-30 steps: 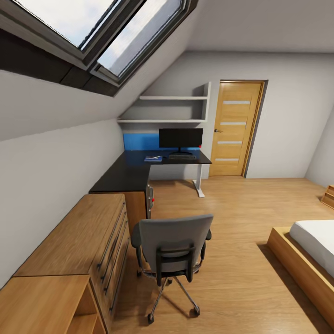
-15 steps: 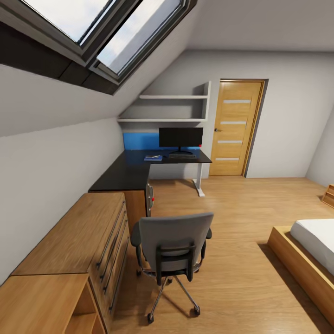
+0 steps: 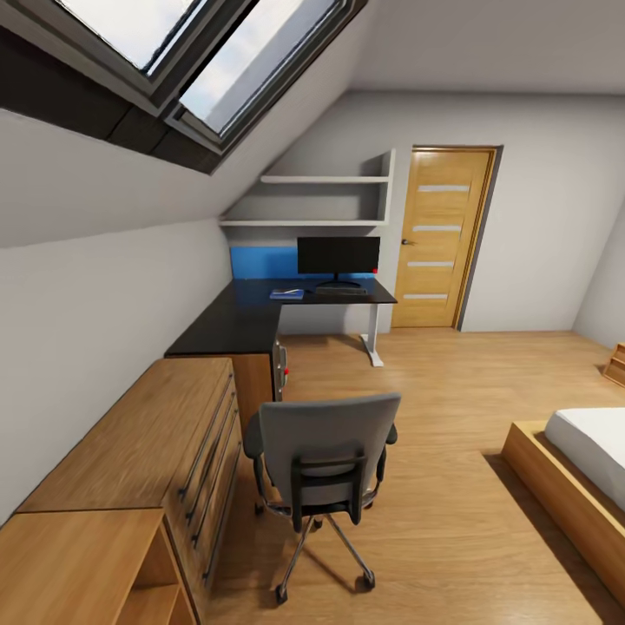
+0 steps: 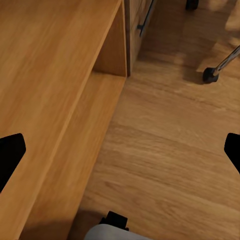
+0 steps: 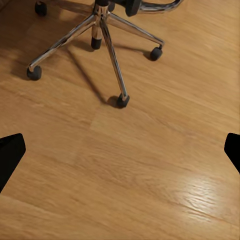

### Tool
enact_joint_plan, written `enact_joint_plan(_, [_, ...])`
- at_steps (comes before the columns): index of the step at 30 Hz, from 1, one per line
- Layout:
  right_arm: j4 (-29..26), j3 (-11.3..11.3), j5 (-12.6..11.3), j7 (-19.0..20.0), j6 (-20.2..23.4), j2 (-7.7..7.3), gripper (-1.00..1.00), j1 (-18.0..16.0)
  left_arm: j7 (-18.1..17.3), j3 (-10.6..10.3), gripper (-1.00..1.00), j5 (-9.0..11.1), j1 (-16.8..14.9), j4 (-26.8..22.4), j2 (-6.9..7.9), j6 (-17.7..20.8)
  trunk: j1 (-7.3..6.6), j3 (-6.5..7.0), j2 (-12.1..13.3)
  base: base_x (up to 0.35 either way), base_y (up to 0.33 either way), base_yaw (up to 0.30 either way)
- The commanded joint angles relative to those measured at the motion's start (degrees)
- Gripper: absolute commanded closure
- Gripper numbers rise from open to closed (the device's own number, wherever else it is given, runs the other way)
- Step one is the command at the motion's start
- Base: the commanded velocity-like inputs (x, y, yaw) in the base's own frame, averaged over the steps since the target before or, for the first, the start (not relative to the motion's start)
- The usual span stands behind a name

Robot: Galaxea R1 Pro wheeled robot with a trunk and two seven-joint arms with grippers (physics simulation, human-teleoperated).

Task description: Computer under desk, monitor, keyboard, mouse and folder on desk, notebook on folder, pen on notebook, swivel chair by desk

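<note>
In an attic bedroom, the swivel chair (image 3: 322, 456) is standing on the wooden floor (image 3: 451, 408) beside a light wooden drawer chest (image 3: 152, 443), its backrest facing the viewer, well apart from the far end of the black L-shaped table (image 3: 247, 317). The monitor (image 3: 338, 257) is sitting on that table with the keyboard (image 3: 340, 292) just in front of it and the blue folder (image 3: 287, 295) lying near the keyboard. The computer (image 3: 279, 369) is showing under the table's near end. The left pincer (image 4: 120, 152) and right pincer (image 5: 120, 152) are both hanging wide open over the floor, gripping nothing.
</note>
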Motion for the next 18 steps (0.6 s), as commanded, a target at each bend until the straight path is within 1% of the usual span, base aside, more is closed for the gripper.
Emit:
enact_joint_plan(1, [0.1,0.5,-0.2,-0.3,-0.1,0.02,-1.00,0.0,0.3,-0.5,-1.00,0.4,0.0,0.0,0.01,-0.2,0.23,-0.26,-0.5,0.000,-0.007,0.000])
enact_joint_plan(4, [0.1,0.5,-0.1,-0.3,-0.1,0.02,-1.00,0.0,0.3,-0.5,-1.00,0.4,0.0,0.0,0.01,-0.1,0.89,-0.80,-1.7,0.000,-0.093,0.000])
enact_joint_plan(11, [0.1,0.5,-0.1,-0.3,-0.1,0.02,-1.00,0.0,0.3,-0.5,-1.00,0.4,0.0,0.0,0.03,-0.2,2.43,-2.06,-4.5,0.000,-0.176,0.000])
enact_joint_plan(18, [0.1,0.5,-0.1,-0.3,-0.1,0.02,-1.00,0.0,0.3,-0.5,-1.00,0.4,0.0,0.0,0.13,-0.5,3.97,-3.31,-7.3,0.000,-0.050,0.000])
